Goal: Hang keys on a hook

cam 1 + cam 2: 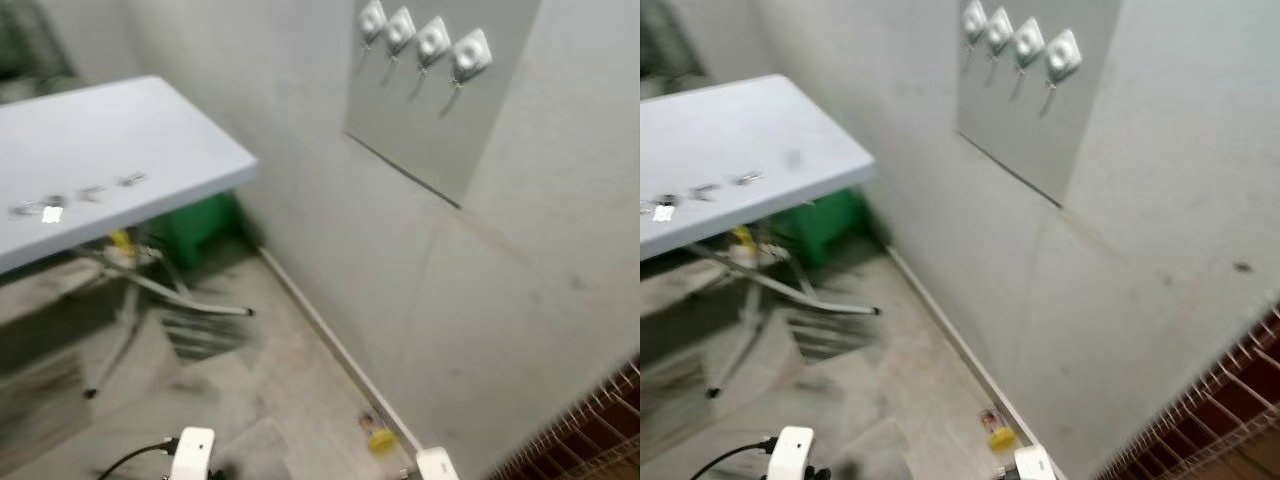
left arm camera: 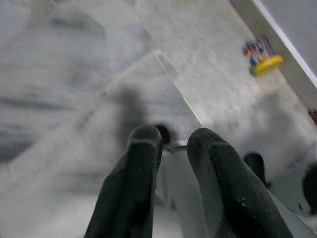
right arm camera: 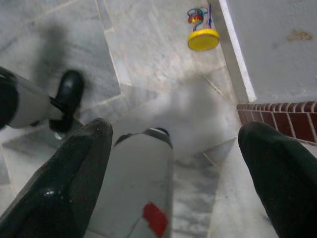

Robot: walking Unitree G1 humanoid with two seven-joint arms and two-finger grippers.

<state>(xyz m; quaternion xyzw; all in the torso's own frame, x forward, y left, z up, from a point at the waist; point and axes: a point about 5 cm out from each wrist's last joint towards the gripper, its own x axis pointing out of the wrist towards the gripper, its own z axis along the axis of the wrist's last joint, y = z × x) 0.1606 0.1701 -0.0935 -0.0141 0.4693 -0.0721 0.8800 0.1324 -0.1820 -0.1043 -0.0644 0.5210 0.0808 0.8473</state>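
Several small metal keys (image 1: 52,209) lie in a row on the pale grey folding table (image 1: 150,130) at the left. Several white hooks (image 1: 433,42) are fixed in a line along the top of a grey panel (image 1: 430,120) on the wall at the upper right. Both arms hang low over the floor, far from the table and the hooks. My left gripper (image 2: 171,139) points at the marble floor, its fingers close together and holding nothing. My right gripper (image 3: 178,133) also points at the floor, its fingers (image 3: 74,163) spread wide and empty.
A green bin (image 1: 200,225) and the table's metal legs (image 1: 170,290) stand under the table. A small yellow toy (image 1: 380,437) lies by the skirting at the wall's foot. A dark red tiled ledge is at the lower right. Open marble floor lies between table and wall.
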